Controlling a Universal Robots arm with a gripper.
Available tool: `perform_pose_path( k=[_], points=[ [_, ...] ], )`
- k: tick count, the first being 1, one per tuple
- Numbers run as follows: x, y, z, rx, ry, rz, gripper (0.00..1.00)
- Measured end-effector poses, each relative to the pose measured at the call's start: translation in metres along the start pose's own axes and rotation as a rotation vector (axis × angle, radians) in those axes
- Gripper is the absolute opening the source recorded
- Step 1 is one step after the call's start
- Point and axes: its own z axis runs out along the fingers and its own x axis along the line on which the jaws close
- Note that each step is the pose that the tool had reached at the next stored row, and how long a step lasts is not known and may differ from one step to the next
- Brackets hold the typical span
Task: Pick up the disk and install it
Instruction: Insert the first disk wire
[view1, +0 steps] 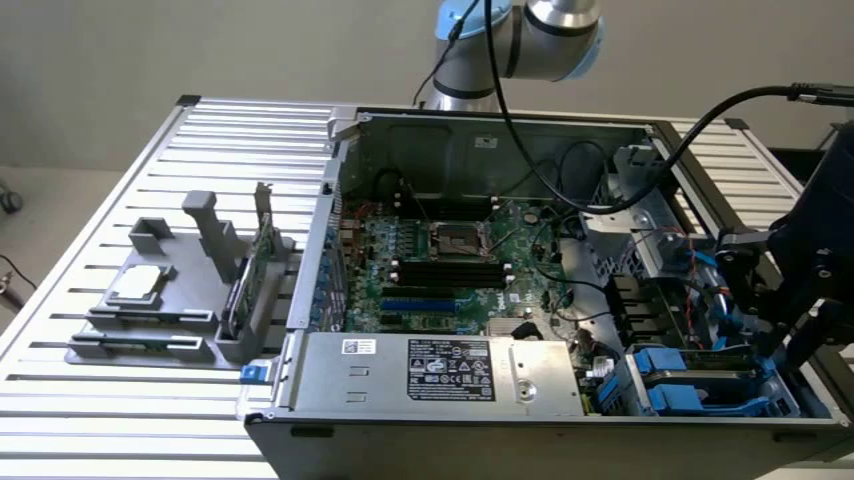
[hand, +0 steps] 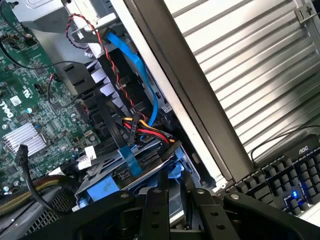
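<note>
The disk (view1: 687, 375) lies in the drive bay at the case's front corner on the exterior view's right, its blue rails and silver-grey body showing. My black gripper (view1: 774, 330) hangs right over that bay, reaching down to the disk's edge. In the wrist view my gripper (hand: 175, 184) has its two fingers (hand: 156, 205) close together on a blue-edged part of the disk (hand: 175, 167), which sits among the blue carriers (hand: 100, 190) of the cage. The rest of the disk is hidden behind the fingers and the cage.
Blue, red, yellow and black cables (hand: 137, 125) run just beyond the bay. The grey power-supply box (view1: 441, 370) and motherboard (view1: 441, 260) take up the case. A grey tray (view1: 147, 330) holding a CPU chip (view1: 138, 283) sits on the slatted table (view1: 120, 200). A keyboard (hand: 290, 185) lies outside the case wall.
</note>
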Motion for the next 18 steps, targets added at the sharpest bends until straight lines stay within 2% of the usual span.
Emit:
perform_pose_path(
  k=[10, 12, 14, 16, 18],
  points=[
    [0.001, -0.0004, 0.0053, 0.0200, -0.0051, 0.133, 0.25],
    [0.001, -0.0004, 0.0049, 0.0193, -0.0036, 0.146, 0.25],
    [0.000, -0.0001, 0.0024, 0.0151, 0.0004, 0.150, 0.25],
    [-0.002, 0.0009, -0.0017, 0.0126, 0.0045, 0.151, 0.25],
    [-0.004, 0.0017, -0.0071, 0.0128, 0.0082, 0.151, 0.25]
  ],
)
